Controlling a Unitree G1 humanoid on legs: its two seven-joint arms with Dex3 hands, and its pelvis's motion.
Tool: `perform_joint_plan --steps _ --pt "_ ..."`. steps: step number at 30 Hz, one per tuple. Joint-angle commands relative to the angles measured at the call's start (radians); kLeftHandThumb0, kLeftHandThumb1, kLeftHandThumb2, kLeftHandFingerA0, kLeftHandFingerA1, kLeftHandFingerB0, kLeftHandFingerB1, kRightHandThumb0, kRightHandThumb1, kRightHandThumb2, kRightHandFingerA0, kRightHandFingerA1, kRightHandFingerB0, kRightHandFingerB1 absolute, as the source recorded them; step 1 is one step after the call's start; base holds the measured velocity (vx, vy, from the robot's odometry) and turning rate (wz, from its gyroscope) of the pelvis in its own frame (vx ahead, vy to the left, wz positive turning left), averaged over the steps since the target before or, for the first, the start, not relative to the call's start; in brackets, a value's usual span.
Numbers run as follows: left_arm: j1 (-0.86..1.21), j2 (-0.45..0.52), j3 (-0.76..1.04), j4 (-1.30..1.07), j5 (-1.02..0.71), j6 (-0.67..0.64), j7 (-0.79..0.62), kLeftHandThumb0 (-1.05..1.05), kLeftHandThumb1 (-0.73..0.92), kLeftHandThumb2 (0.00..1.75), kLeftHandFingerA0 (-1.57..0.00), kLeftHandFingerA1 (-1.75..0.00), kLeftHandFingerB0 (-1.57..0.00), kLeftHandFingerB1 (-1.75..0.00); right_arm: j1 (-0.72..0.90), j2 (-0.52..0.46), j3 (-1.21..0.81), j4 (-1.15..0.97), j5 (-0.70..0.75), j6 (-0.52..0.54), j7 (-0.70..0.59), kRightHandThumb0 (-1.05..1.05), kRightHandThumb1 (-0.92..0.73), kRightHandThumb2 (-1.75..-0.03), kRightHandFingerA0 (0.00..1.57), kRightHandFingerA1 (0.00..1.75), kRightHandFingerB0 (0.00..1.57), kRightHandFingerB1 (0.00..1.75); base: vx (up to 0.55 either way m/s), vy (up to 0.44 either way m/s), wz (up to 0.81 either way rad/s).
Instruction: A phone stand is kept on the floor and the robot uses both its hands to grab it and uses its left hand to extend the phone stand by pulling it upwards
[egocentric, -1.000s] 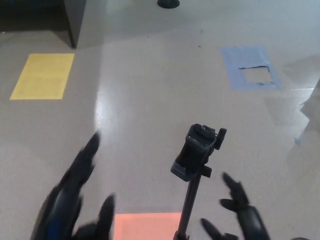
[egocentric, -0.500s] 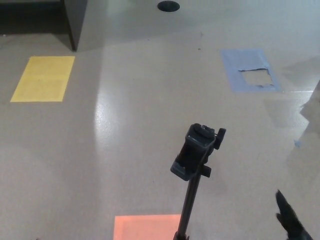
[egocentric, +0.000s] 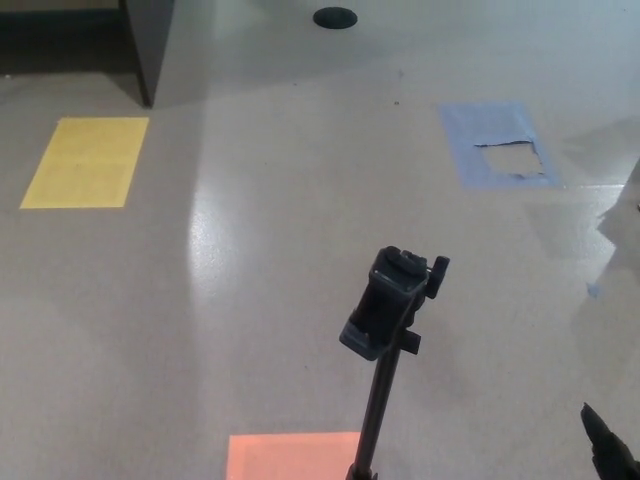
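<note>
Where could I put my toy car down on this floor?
The big bare patch between the yellow sheet, the blue sheet and the phone stand is free. Down low it's busier: stand pole, orange sheet, and a robot hand in the corner.

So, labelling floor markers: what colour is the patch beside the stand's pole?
Orange patch, head view.

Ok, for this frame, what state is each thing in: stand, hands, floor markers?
Black phone stand: upright on its pole, clamp empty, not held.
Right hand: only fingertips at the picture's edge, clear of the stand.
Left hand: not in view.
Blue floor patch: torn in the middle.
Yellow floor rectangle: intact.
</note>
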Motion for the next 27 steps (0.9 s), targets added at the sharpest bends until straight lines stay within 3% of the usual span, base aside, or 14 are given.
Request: perform_joint_plan --steps 1,2,3,14,15,16,17,23,24,25,26,27 --pt "-0.008 -0.03 0.068 0.073 -0.114 -0.26 0.036 -0.79 0.71 1.09 0.0 -0.23 -0.1 -0.28 0.015 -0.06 0.001 -0.005 -0.09 -0.036 -0.086 -1.05 -0.85 -0.77 0.0 0.56 0.0 0.12 0.0 0.0 0.0" --pt "-0.009 -0.03 0.069 0.074 -0.115 -0.261 0.035 -0.79 0.71 1.09 0.0 -0.23 -0.1 -0.28 0.015 -0.059 0.001 -0.003 -0.092 -0.037 -0.089 -1.05 -0.85 -0.77 0.0 0.56 0.0 0.12 0.0 0.0 0.0" --pt "-0.017 -0.029 0.074 0.079 -0.127 -0.263 0.027 -0.83 0.9 0.67 -0.03 -0.21 -0.09 -0.24 0.014 -0.055 0.004 0.0 -0.095 -0.038 -0.095 -1.05 -0.84 -0.75 0.0 0.55 0.0 0.11 0.0 0.0 0.0" --pt "-0.046 -0.026 0.096 0.116 -0.127 -0.318 0.012 -0.81 0.9 0.68 -0.06 -0.21 -0.12 -0.24 0.008 -0.049 0.021 0.018 -0.133 -0.029 -0.14 -1.05 -0.78 -0.76 0.0 0.53 0.0 0.15 0.0 0.0 0.0" --pt "-0.044 -0.025 0.098 0.121 -0.122 -0.321 0.012 -0.85 0.79 0.78 -0.06 -0.2 -0.12 -0.24 0.009 -0.049 0.023 0.019 -0.132 -0.028 -0.135 -1.05 -0.78 -0.76 0.0 0.51 0.0 0.16 0.0 0.0 0.0" --pt "-0.044 -0.024 0.1 0.124 -0.121 -0.324 0.012 -0.85 0.79 0.78 -0.06 -0.2 -0.12 -0.24 0.009 -0.049 0.025 0.02 -0.132 -0.029 -0.134 -1.05 -0.78 -0.76 0.0 0.51 0.0 0.16 0.0 0.0 0.0" --pt "-0.042 -0.025 0.099 0.13 -0.126 -0.331 0.007 -0.78 0.89 0.68 -0.07 -0.21 -0.13 -0.24 0.012 -0.05 0.028 0.021 -0.144 -0.021 -0.147 -1.05 -0.82 -0.77 0.0 0.5 0.0 0.15 0.0 0.0 0.0" --pt "0.059 -0.029 0.09 0.144 -0.144 -0.384 -0.024 -0.8 0.89 0.68 -0.08 -0.22 -0.14 -0.25 0.144 -0.061 0.025 -0.02 -0.156 -0.034 -0.178 -1.05 -0.8 -0.77 0.0 0.49 0.0 0.14 0.0 0.0 0.0" --pt "0.042 -0.021 0.095 0.141 -0.133 -0.381 -0.016 -0.84 0.79 0.75 -0.08 -0.23 -0.14 -0.26 0.121 -0.053 0.023 -0.013 -0.149 -0.031 -0.172 -1.05 -0.8 -0.77 0.0 0.47 0.0 0.12 0.0 0.0 0.0" --pt "0.031 -0.015 0.097 0.14 -0.126 -0.381 -0.011 -0.78 0.89 0.68 -0.08 -0.23 -0.14 -0.25 0.105 -0.051 0.023 -0.004 -0.15 -0.031 -0.174 -1.05 -0.8 -0.77 0.0 0.45 0.0 0.1 0.0 0.0 0.0" --pt "0.026 -0.011 0.096 0.141 -0.123 -0.384 -0.011 -0.78 0.89 0.68 -0.08 -0.23 -0.14 -0.25 0.094 -0.052 0.024 0.006 -0.155 -0.034 -0.18 -1.05 -0.8 -0.77 0.0 0.45 0.0 0.1 0.0 0.0 0.0" --pt "0.018 -0.005 0.098 0.131 -0.128 -0.362 -0.015 -0.79 0.71 1.03 -0.04 -0.29 -0.09 -0.32 0.084 -0.047 0.031 0.0 -0.168 -0.02 -0.186 -1.05 -0.81 -0.77 0.0 0.46 0.0 0.12 0.0 0.0 0.0"
